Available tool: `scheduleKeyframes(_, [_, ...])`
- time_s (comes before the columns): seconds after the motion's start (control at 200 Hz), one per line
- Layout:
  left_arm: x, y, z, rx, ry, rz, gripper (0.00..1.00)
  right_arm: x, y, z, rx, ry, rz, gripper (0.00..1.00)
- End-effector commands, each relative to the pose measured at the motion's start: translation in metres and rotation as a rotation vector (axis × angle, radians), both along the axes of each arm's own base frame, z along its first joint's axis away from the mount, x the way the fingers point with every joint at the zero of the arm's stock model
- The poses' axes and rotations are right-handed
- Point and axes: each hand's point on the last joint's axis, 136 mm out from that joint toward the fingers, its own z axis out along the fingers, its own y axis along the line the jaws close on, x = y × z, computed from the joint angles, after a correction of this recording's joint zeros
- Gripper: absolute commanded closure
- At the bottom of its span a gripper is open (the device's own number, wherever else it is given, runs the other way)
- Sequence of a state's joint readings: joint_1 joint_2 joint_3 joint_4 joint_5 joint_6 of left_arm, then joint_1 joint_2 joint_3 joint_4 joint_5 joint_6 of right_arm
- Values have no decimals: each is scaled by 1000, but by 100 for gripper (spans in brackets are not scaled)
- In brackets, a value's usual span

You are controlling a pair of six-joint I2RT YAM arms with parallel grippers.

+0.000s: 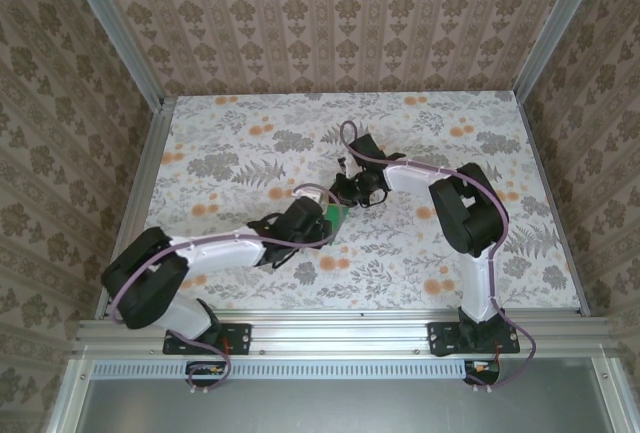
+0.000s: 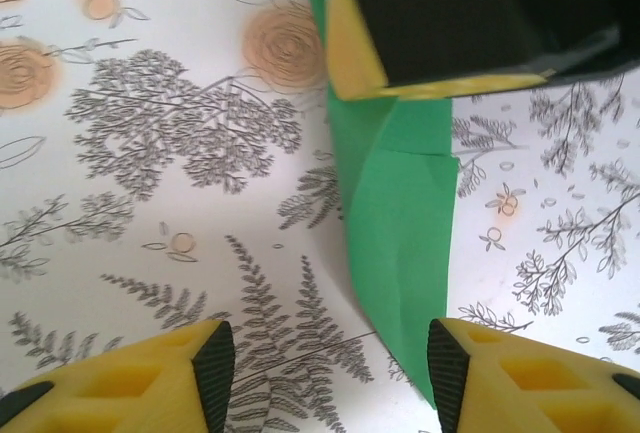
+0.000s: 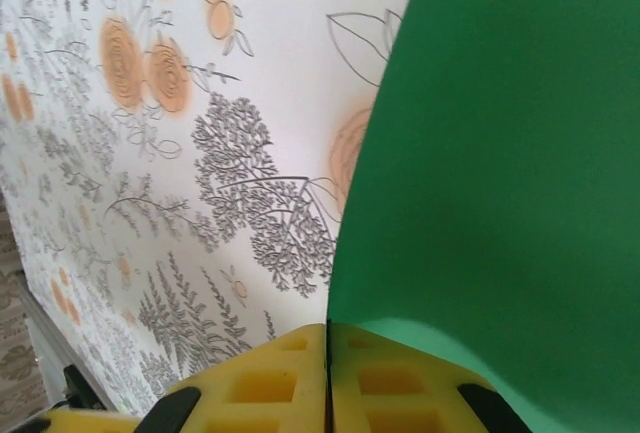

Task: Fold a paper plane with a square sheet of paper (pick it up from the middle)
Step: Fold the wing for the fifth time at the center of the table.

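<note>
Your left hand point(image 2: 328, 371) is open: the two yellow fingers point(image 2: 120, 393) stand apart, w/ nothing between the pads. Your right hand point(image 3: 327, 353) is closed and pinches the green paper point(image 3: 500, 173) by its long side, partway along. In the left wrist view this hand is at the top, w/ the paper coming out under it. In the top view both hands are near the middle of the surface point(image 1: 230, 143), close to each other, and the paper is a small green patch between them.

Risks, in my opinion:
- The paper hangs on one grip only, so if the right hand moves quickly, the thin sheet can slip out or bend at a wrong place.
- One free end is just beside the right finger of the left hand, not in the centre of the gap. If you close now, you probably catch only the edge and press a false crease.
- If both hands hold and pull apart, it can tear.

Direction: the paper is folded to a narrow band. Its long axis goes from the right hand toward the left hand, and the pointed corner looks to the left hand. I cannot tell if this corner touches the surface.
</note>
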State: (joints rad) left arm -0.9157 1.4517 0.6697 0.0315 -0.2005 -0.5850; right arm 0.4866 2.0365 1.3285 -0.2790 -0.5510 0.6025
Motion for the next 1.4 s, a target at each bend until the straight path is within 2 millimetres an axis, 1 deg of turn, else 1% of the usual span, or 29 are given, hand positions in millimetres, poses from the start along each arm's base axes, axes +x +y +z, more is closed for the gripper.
scheduleKeyframes(0.0, [-3,2,5,-174,72,33,42,-2,7,4,76,-10,39,91])
scheduleKeyframes(0.09, [-1,13,4,-254,108,82,40,-2,11,9,122,-6,37,91])
scheduleKeyframes(0.175, [0,15,2,-326,150,99,37,0,15,14,161,0,29,90])
scheduleKeyframes(0.26, [2,12,2,-396,180,100,36,2,20,20,225,13,11,90])
scheduleKeyframes(0.385, [8,3,2,-478,207,84,35,8,22,22,290,45,-37,89])
scheduleKeyframes(0.47, [11,-2,-1,-488,222,73,35,14,20,21,320,68,-79,89])
scheduleKeyframes(0.575, [15,-4,-8,-470,229,83,36,21,15,19,340,85,-124,89])
scheduleKeyframes(0.685, [18,-1,-15,-444,223,98,41,27,10,16,341,97,-158,89])
scheduleKeyframes(0.795, [21,-1,-20,-425,223,107,51,31,6,13,349,107,-182,89])
scheduleKeyframes(0.96, [25,5,-29,-378,219,132,63,31,3,7,341,117,-191,89])
scheduleKeyframes(1.115, [25,13,-40,-297,226,151,68,31,0,2,326,118,-191,89])
scheduleKeyframes(1.225, [23,20,-47,-243,232,166,71,30,-5,-5,285,110,-182,89])
scheduleKeyframes(1.295, [21,25,-51,-204,238,173,71,30,-10,-10,252,100,-175,88])
scheduleKeyframes(1.395, [19,25,-53,-172,237,161,72,31,-13,-15,230,93,-160,87])
